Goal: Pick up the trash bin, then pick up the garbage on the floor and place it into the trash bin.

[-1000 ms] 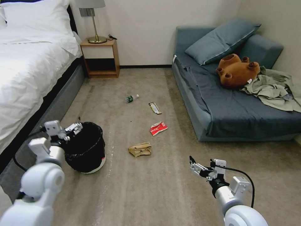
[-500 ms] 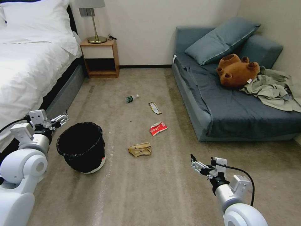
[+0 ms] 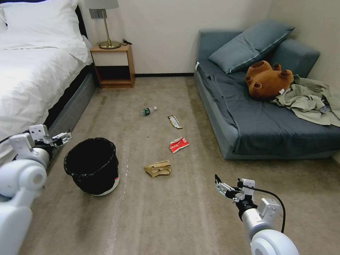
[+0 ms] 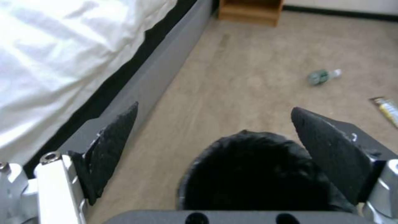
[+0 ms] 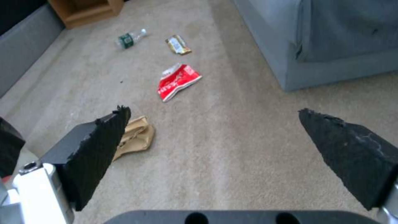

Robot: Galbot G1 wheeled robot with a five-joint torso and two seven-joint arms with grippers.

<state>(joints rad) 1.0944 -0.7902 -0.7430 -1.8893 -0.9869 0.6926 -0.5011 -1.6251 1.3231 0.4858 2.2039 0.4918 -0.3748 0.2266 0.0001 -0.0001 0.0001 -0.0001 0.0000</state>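
Note:
The trash bin (image 3: 92, 165), round and black with a glossy bag liner, stands on the carpet by the bed; the left wrist view has the bin (image 4: 253, 177) just below the open jaws. My left gripper (image 3: 64, 136) hangs open beside the bed, left of the bin and apart from it. The garbage lies scattered on the floor: a tan paper bag (image 3: 158, 168), a red-and-white packet (image 3: 179, 144), a gold-brown bar wrapper (image 3: 175, 122) and a green-labelled bottle (image 3: 148, 111). My right gripper (image 3: 218, 184) is open above bare carpet, right of the paper bag (image 5: 135, 137).
A white bed (image 3: 32, 81) runs along the left. A wooden nightstand (image 3: 113, 65) stands at the back wall. A blue-grey sofa (image 3: 269, 117) on the right carries a brown plush toy (image 3: 267, 79) and grey-green clothes (image 3: 308, 99).
My left arm has pulled back from the bin's rim toward the bed, and the gripper now hangs clear to the bin's left. The right arm has barely moved.

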